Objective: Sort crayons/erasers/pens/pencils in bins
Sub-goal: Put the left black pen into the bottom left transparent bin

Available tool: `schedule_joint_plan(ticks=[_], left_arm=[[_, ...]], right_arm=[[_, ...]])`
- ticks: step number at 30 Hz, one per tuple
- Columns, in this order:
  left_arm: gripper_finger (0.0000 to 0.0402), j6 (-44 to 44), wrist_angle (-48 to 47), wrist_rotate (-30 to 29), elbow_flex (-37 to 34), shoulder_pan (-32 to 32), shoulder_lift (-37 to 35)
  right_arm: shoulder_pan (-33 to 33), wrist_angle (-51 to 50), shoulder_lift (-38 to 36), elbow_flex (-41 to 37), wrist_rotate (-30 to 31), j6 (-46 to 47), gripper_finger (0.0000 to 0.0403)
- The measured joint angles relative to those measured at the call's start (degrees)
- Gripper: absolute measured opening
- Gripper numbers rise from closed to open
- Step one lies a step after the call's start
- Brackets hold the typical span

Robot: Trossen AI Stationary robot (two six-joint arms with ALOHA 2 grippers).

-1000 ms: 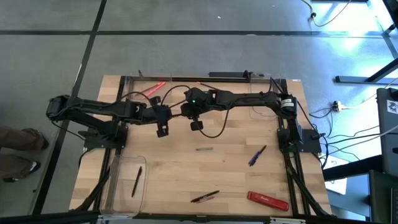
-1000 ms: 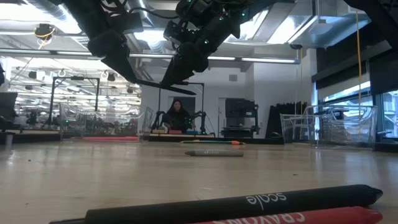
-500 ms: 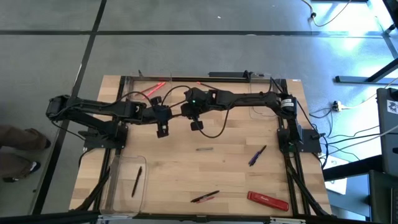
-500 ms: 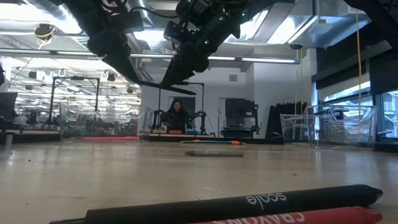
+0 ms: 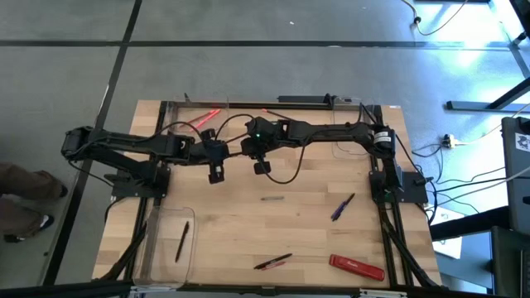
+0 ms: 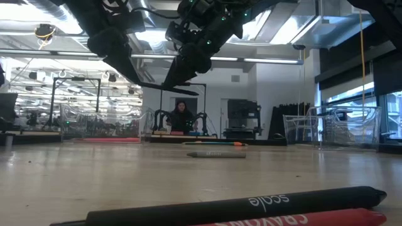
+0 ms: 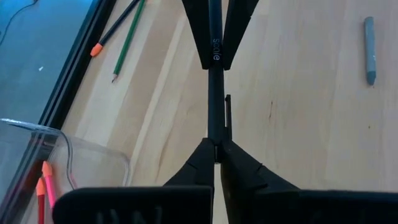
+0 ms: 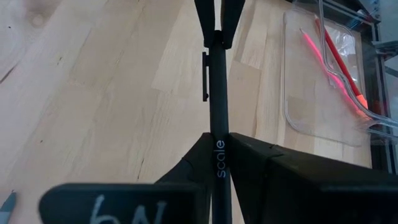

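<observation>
A black pen (image 7: 214, 93) printed "scale" hangs in the air over the middle of the table, between my two grippers. My left gripper (image 7: 215, 150) is shut on one end of it. My right gripper (image 8: 219, 148) faces it from the other side and is shut on the barrel. In the low view the pen (image 6: 169, 86) shows as a thin dark stick under both arms. Red and pink pencils (image 8: 333, 59) lie in a clear bin (image 8: 298, 118) at the far left. A dark stick (image 5: 181, 242) lies in the near-left bin (image 5: 157, 248). My left gripper pinches the pen's free end (image 7: 215, 138) between its two fingertips. It comes from the table's left, slanting down, with the fingers along the pen. The pen is clear of the table. My right gripper pinches the barrel at the "scale" print (image 8: 219, 155) between its two fingers. It comes from the table's right, slanting down, fingers along the pen. The clip (image 8: 204, 76) sits farther out toward the left gripper.
Loose on the wood lie a grey stick (image 5: 272, 198), a blue pen (image 5: 342, 207), a dark and red pair of pens (image 5: 273, 261) and a flat red bar (image 5: 356, 266). Pencils (image 7: 121, 34) lie by the far edge. A third clear bin (image 5: 352, 141) stands far right.
</observation>
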Motion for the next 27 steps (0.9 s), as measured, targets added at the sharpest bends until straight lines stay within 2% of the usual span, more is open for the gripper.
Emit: schedule_joint_plan(ticks=[27], left_arm=[[0.0008, -1.4, 0.7, 0.1, 0.0, 0.0, 0.0]], right_arm=[[0.0, 0.5, 0.0, 0.0, 0.2, 0.2, 0.0045]])
